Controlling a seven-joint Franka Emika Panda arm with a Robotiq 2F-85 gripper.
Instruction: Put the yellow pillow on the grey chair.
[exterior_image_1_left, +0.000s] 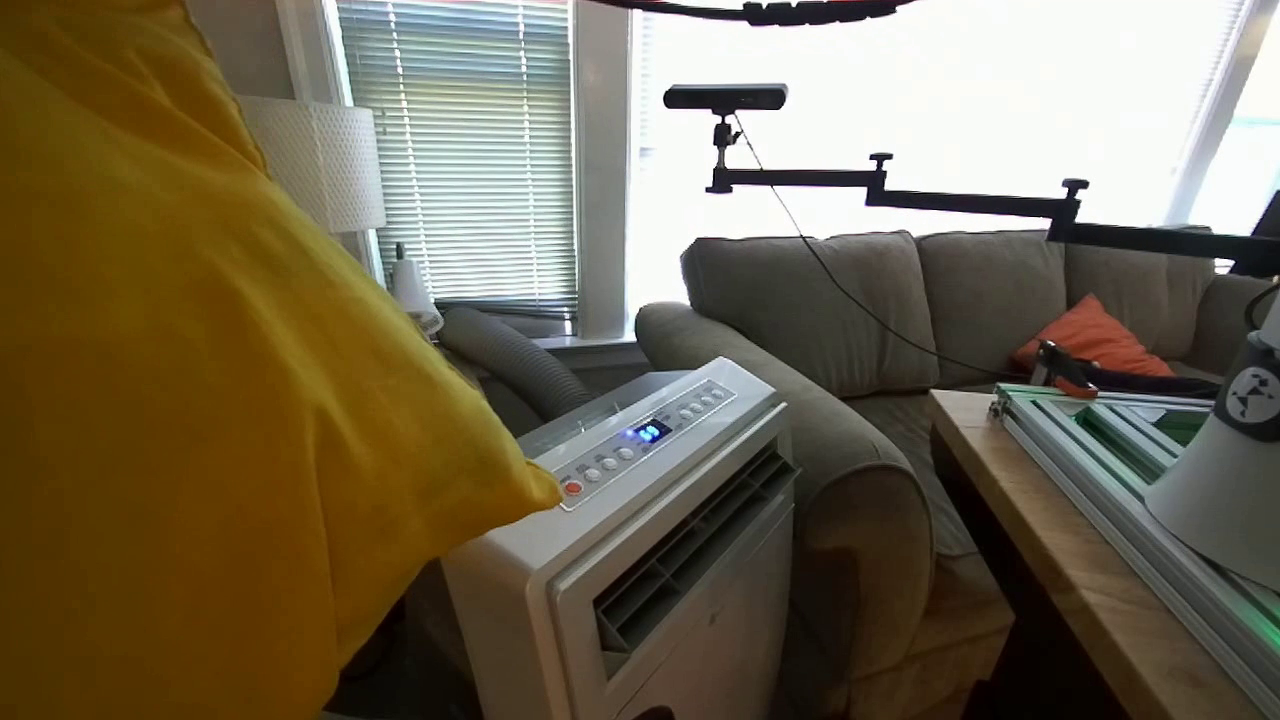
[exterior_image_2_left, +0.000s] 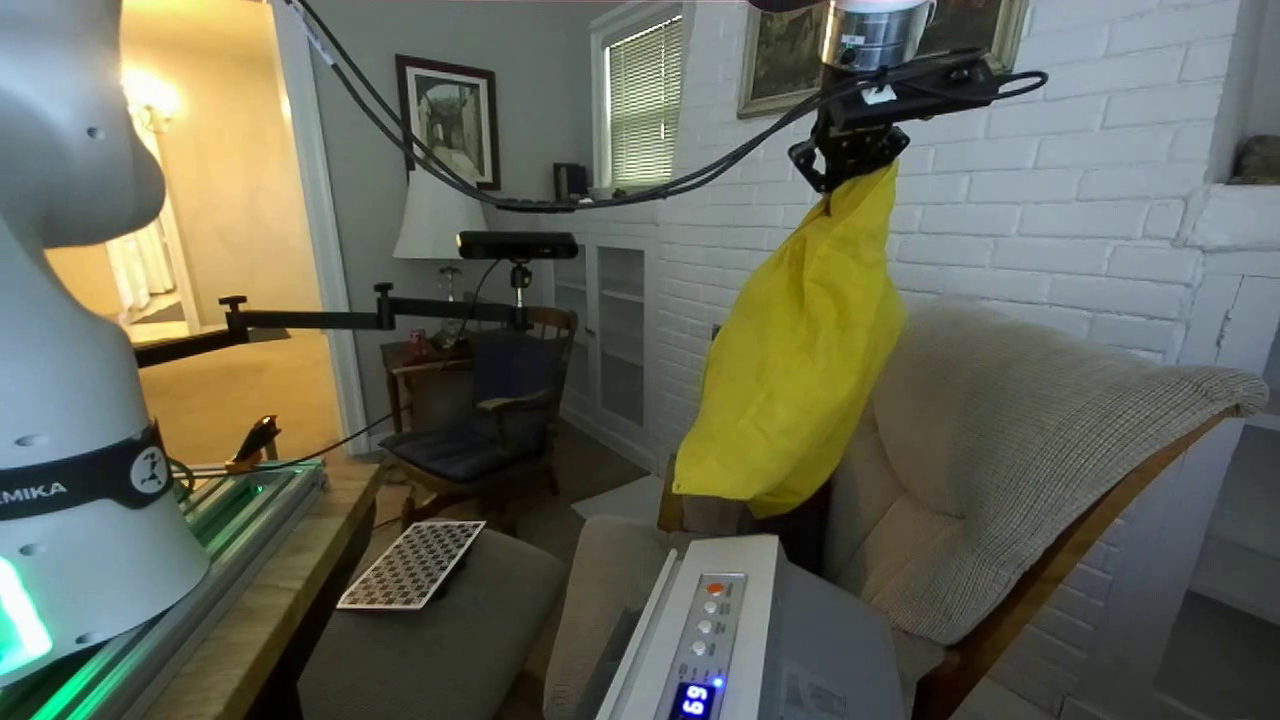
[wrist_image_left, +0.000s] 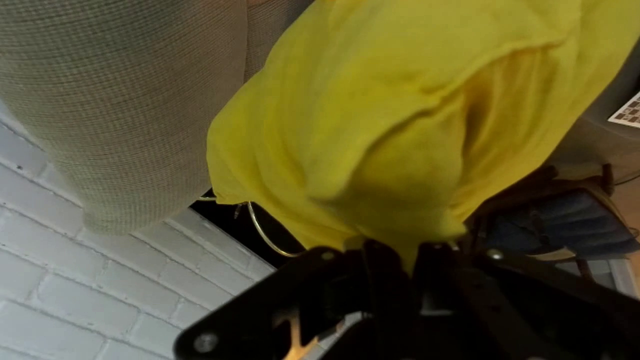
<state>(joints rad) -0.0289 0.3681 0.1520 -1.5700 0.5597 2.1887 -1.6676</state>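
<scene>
The yellow pillow hangs from my gripper and shows in both exterior views (exterior_image_1_left: 220, 400) (exterior_image_2_left: 800, 360) and in the wrist view (wrist_image_left: 370, 125). My gripper (exterior_image_2_left: 852, 178) is shut on the pillow's gathered top edge; the fingertips pinch the cloth in the wrist view (wrist_image_left: 407, 252). The grey chair (exterior_image_2_left: 1010, 460), with a woven cover over its tall rounded back, stands at the right in an exterior view. The pillow hangs in front of its left part, in the air. In the wrist view the chair's back (wrist_image_left: 130, 100) lies left of the pillow. The pillow hides part of the seat.
A white box-shaped appliance (exterior_image_1_left: 670, 570) (exterior_image_2_left: 725, 610) stands beneath and close to the pillow. A camera on a black arm (exterior_image_1_left: 725, 97) (exterior_image_2_left: 518, 245) reaches out from the table side. A white brick wall (exterior_image_2_left: 1080, 200) stands behind the chair. A sofa (exterior_image_1_left: 810, 310) holds an orange-red cushion (exterior_image_1_left: 1090, 340).
</scene>
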